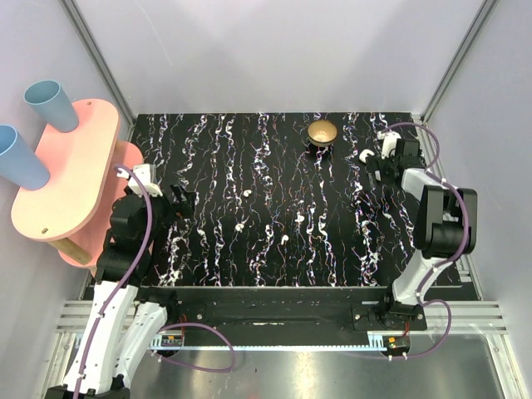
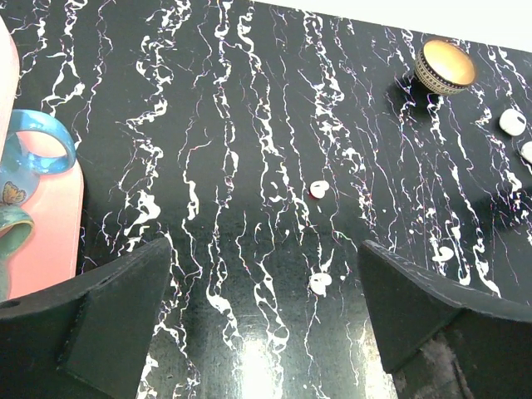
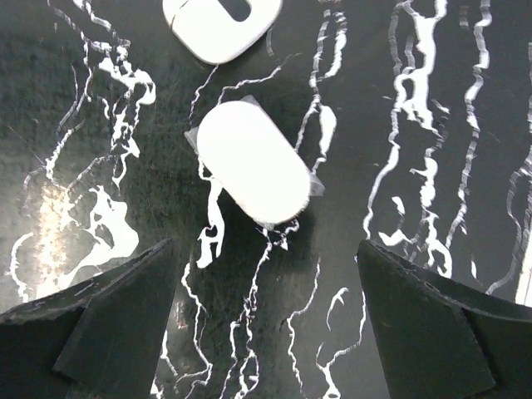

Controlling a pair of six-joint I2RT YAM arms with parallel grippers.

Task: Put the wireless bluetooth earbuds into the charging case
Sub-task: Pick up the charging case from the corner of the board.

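Two tiny white earbuds (image 1: 248, 194) (image 1: 240, 224) lie apart on the black veined table (image 1: 208, 150), left of centre. In the left wrist view one (image 2: 319, 189) lies ahead and the other (image 2: 320, 283) lies near the right finger. My left gripper (image 1: 184, 204) (image 2: 266, 291) is open and empty, to the left of them. The white charging case (image 1: 366, 155) lies at the far right. In the right wrist view it is a white oval (image 3: 253, 162) with a second white slotted piece (image 3: 220, 25) beyond it. My right gripper (image 1: 376, 165) (image 3: 266, 291) is open and empty just short of the oval.
A gold round dish (image 1: 322, 131) (image 2: 445, 66) stands at the back centre. A pink stand (image 1: 71, 179) with two blue cups (image 1: 50, 104) is at the left edge. Two more small white bits (image 1: 301, 219) (image 1: 285, 237) lie mid-table; I cannot tell what they are.
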